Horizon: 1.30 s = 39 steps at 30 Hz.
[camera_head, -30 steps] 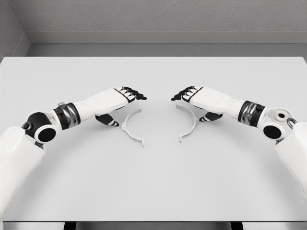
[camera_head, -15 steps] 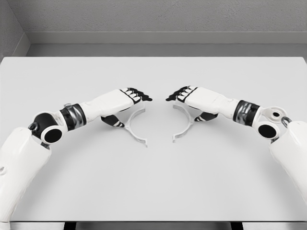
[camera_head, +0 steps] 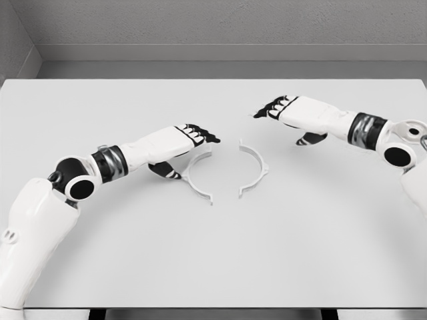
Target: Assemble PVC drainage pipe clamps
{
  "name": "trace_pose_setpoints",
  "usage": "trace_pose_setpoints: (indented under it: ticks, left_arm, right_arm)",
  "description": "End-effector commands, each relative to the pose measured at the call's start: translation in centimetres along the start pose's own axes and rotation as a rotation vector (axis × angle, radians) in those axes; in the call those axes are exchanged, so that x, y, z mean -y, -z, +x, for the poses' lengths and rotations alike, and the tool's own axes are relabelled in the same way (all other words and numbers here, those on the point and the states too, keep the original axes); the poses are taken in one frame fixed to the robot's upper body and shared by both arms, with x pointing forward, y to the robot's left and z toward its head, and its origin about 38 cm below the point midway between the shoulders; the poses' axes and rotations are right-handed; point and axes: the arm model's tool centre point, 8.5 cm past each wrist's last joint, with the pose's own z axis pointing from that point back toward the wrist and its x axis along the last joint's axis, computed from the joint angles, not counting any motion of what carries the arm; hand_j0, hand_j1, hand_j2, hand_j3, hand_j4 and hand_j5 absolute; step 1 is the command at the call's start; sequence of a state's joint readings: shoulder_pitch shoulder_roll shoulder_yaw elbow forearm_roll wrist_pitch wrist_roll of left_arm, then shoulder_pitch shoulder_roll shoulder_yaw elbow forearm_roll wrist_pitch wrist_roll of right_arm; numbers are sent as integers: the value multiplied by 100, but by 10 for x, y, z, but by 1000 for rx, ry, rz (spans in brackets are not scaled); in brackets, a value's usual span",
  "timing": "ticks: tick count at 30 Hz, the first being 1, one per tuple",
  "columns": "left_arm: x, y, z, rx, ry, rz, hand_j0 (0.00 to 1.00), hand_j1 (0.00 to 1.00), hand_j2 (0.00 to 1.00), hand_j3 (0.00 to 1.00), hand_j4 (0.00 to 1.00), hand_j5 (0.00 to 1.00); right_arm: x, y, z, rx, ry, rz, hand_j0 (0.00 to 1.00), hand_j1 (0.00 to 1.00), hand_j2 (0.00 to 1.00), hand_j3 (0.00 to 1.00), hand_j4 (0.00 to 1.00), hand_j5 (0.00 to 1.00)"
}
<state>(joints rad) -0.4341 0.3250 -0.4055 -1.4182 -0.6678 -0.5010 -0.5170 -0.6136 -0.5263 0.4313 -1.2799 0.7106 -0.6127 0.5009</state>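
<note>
Two thin white half-ring clamp pieces sit near the middle of the pale grey tabletop [camera_head: 213, 267] — each one is a slim curved strip with a small flat tab at either end. The left clamp half [camera_head: 195, 177] bulges to the left, the right clamp half [camera_head: 255, 169] bulges to the right, so their open sides face each other like a pair of brackets. There's a clear gap between them; they aren't touching.

The left robot hand [camera_head: 189, 135] comes in from the lower left and sits right over the far end of the left clamp half. Its fingers [camera_head: 203, 134] are stretched out fairly flat and close together, pointing right, with the thumb [camera_head: 167, 172] tucked underneath, just left of the curved strip. Can't tell if it's actually touching the piece, but it isn't wrapped around it.

The right robot hand [camera_head: 285, 110] is further away, up and to the right of the right clamp half and well apart from it — fingers extended, pointing left, holding nothing. Its thumb hangs below the palm.
</note>
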Motion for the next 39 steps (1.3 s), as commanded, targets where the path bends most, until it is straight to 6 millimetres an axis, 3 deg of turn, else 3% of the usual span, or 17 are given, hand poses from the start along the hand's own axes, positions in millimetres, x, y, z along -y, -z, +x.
trace_pose_setpoints:
  ticks: [1,5,8,15,24,31,39]
  left_arm:
    - [-2,0,2,4,-1,7,100,100,100,100,100,100]
    - [-1,4,5,13,-7,3,100,100,100,100,100,100]
    - [-1,7,8,16,-1,2,100,100,100,100,100,100]
    - [-3,12,15,19,-6,7,100,100,100,100,100,100]
    - [-3,22,30,40,8,3,100,100,100,100,100,100]
    - [-9,18,28,34,23,14,100,100,100,100,100,100]
    - [0,16,28,30,10,3,100,100,100,100,100,100]
  right_arm:
    - [-11,-10,-12,-62,-76,105,91,91,91,91,91,91]
    - [-15,-9,-16,-110,-194,212,88,88,88,88,88,88]
    - [-6,-16,-20,-129,-241,220,88,88,88,88,88,88]
    - [-14,-11,1,-74,-288,246,88,88,88,88,88,88]
    - [-21,-6,12,-49,-322,298,88,88,88,88,88,88]
    - [-30,-2,16,-38,-346,337,88,88,88,88,88,88]
    - [1,-19,-6,-98,-406,332,88,88,88,88,88,88]
